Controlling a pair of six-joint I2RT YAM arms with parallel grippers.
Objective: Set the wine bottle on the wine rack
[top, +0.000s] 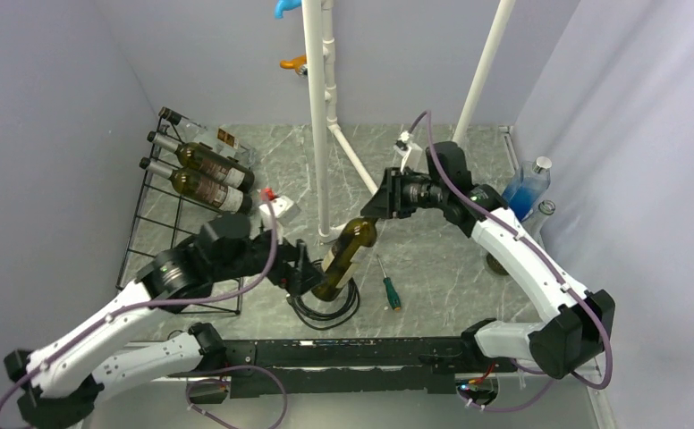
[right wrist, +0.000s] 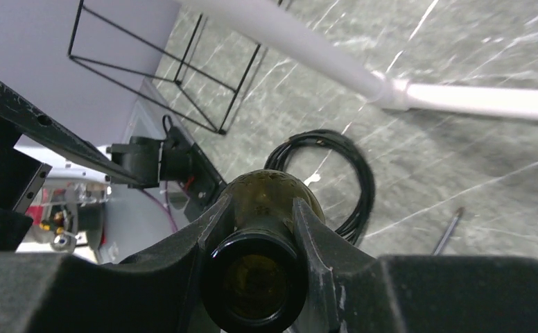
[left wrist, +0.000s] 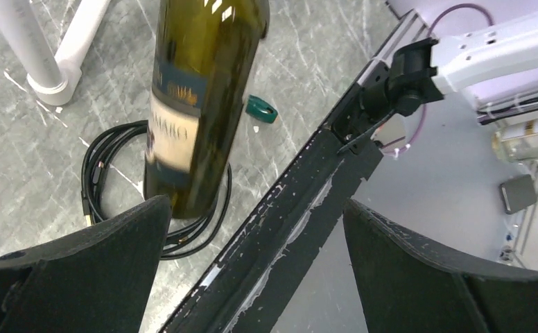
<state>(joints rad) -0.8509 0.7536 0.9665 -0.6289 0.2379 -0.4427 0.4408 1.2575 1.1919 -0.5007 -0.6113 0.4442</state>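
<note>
The wine bottle (top: 347, 255), dark green with a pale label, hangs tilted in the air above a black cable coil (top: 325, 308). My right gripper (top: 377, 207) is shut on its neck; in the right wrist view the fingers (right wrist: 218, 222) clamp just under the mouth of the bottle (right wrist: 273, 191). My left gripper (top: 303, 279) stands open beside the bottle's lower body. In the left wrist view the bottle (left wrist: 197, 104) hangs ahead of the left finger (left wrist: 100, 263), outside the gap. The black wire wine rack (top: 151, 223) stands far left and carries three lying bottles (top: 207, 177).
A white pipe frame (top: 318, 116) rises just behind the bottle. A green-handled screwdriver (top: 390, 290) lies right of the coil. A blue bottle (top: 527, 183) and a clear one (top: 545, 213) stand at the right wall. A black rail (top: 343, 353) runs along the near edge.
</note>
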